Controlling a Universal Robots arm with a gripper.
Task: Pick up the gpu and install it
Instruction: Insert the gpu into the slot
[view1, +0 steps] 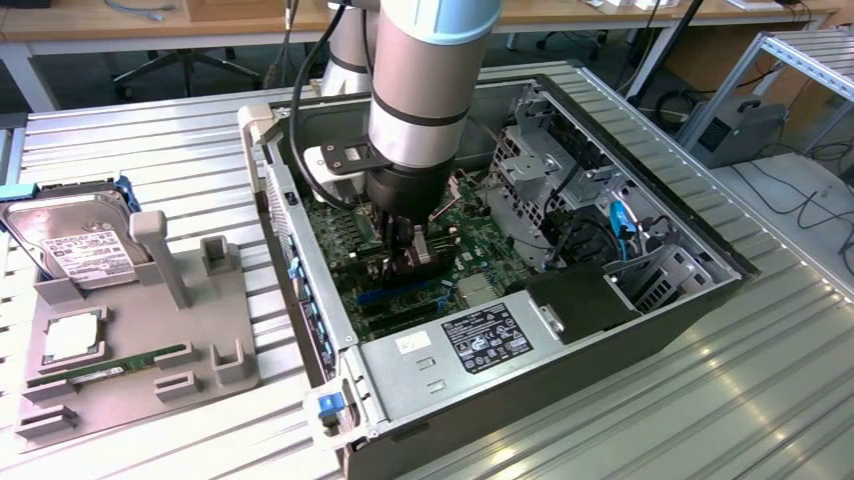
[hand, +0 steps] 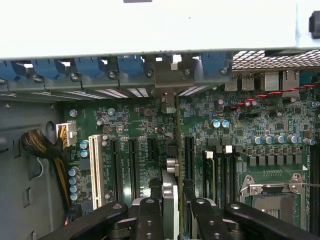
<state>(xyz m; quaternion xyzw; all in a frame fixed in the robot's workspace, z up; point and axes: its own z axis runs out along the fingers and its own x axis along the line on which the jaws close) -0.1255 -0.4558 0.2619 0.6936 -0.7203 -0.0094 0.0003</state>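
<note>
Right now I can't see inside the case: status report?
Gripper shut on gpu. Card edge-on, upright over motherboard slots, bracket at rear wall. Nothing in the way.

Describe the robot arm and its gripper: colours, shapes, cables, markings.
The arm is a thick silver-grey cylinder with a pale blue cap at the upper joint and a black ring lower down. A black cable runs beside it. The gripper is black, with jointed finger links held by round pins. No lettering is readable.

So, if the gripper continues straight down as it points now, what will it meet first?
Most likely the motherboard inside the computer case: the gripper points down at its expansion slots with the gpu edge-on between its fingers, so the card's lower edge should touch first. Depth is unclear.
</note>
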